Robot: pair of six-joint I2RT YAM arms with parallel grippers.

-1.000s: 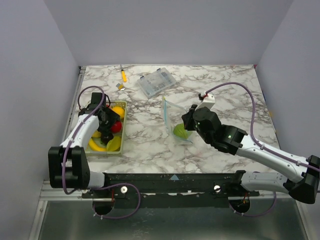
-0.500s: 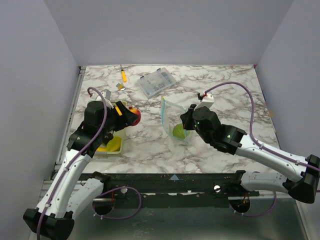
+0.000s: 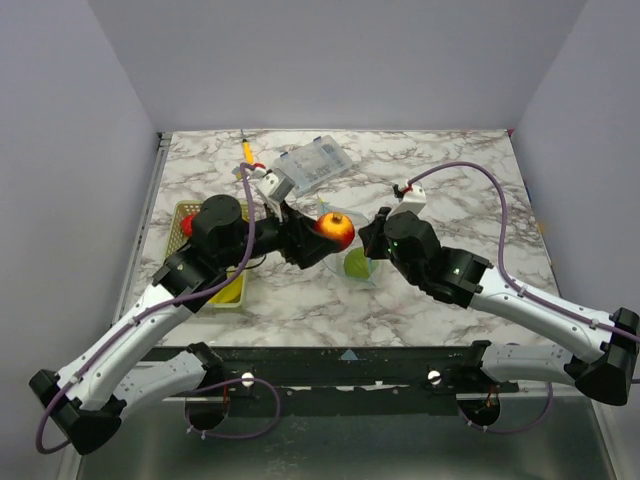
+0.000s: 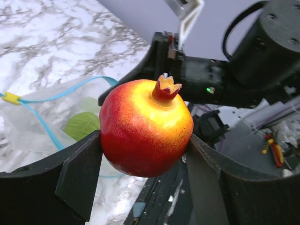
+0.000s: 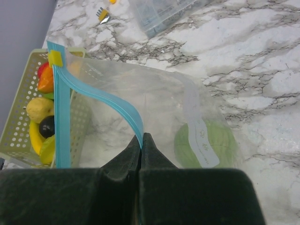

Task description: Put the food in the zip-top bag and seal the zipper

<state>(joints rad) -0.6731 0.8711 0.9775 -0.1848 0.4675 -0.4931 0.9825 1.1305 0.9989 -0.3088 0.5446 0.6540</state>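
Left fingers carried pomegranate over to bag.

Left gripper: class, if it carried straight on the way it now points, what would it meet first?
Probably the right gripper, which sits directly beyond the pomegranate held by the left gripper. The zip-top bag has its open mouth slightly lower and to the side, though depth is unclear.

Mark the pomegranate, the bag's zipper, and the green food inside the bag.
pomegranate (image 4: 145, 129): left wrist view, middle of its body.
zipper (image 5: 62, 122): right wrist view, straight blue strip.
green food (image 5: 206, 143): right wrist view, centre of its green surface.
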